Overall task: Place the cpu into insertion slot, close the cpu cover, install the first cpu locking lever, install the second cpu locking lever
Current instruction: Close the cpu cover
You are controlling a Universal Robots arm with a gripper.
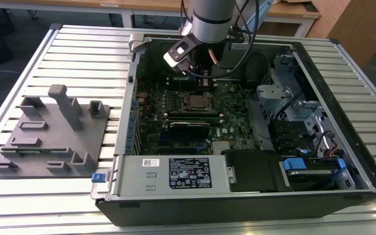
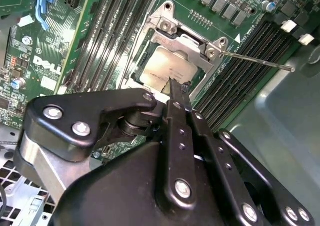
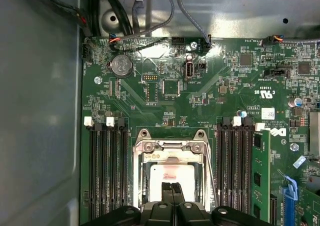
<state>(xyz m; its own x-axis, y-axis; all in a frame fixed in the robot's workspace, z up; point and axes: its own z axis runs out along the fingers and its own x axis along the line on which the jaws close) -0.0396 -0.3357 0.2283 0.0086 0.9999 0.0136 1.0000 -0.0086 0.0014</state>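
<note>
So the gripper (image 3: 172, 187) has its fingers pressed together with nothing between them, tip right over the cpu (image 3: 159, 178). The cpu sits in the slot (image 3: 144, 134), with the cover (image 3: 172, 147) lying down around it. One thin lever (image 2: 255, 60) sticks out sideways.
</note>
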